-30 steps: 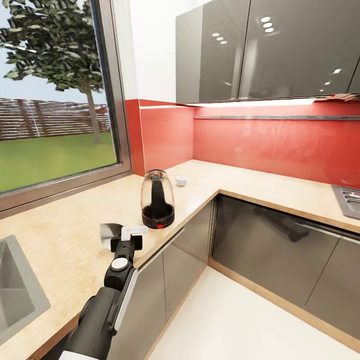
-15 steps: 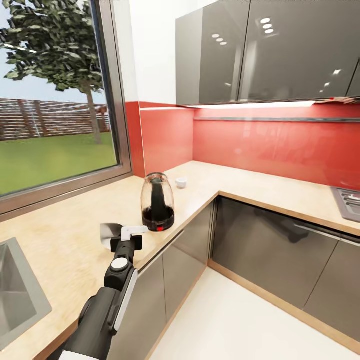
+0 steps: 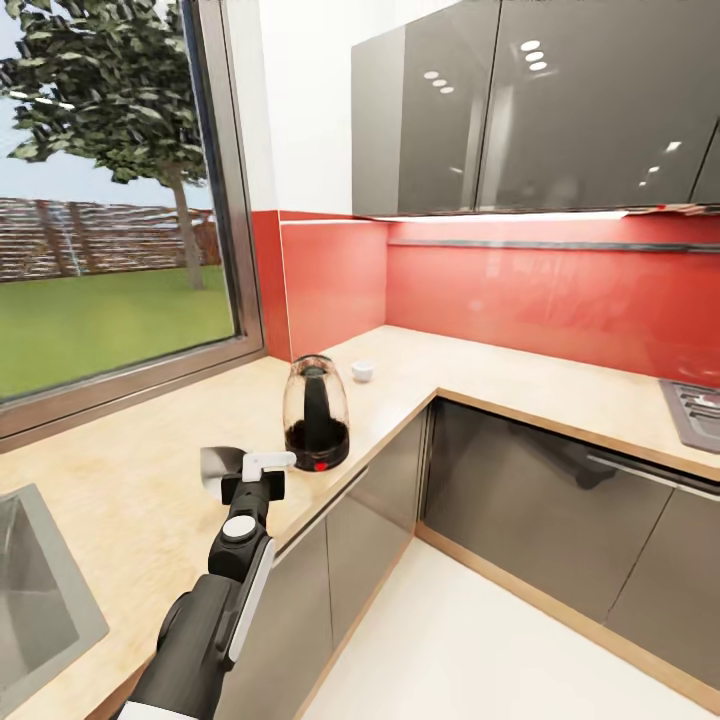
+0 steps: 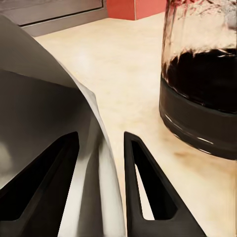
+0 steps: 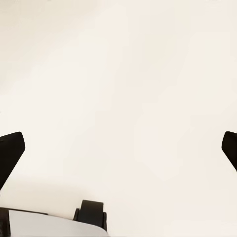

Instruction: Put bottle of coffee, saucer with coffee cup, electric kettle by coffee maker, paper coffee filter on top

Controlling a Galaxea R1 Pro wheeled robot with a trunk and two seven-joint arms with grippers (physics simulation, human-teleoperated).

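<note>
my left gripper (image 3: 243, 466) is clenched on the saucer (image 3: 220, 470), held on edge over the kitchen countertop (image 3: 130, 480) front edge, just short of the electric kettle (image 3: 315, 412). coffee cup (image 3: 362, 372) waits toward the corner. right gripper (image 5: 118, 148) spread wide, empty.

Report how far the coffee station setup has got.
Done: nothing confirmed. The electric kettle stands on the kitchen countertop.
In hand: the left gripper is shut on the saucer, above the countertop; the right gripper is open.
Left: set the saucer down and put the coffee cup, now bare on the countertop beyond the kettle, on it.
</note>
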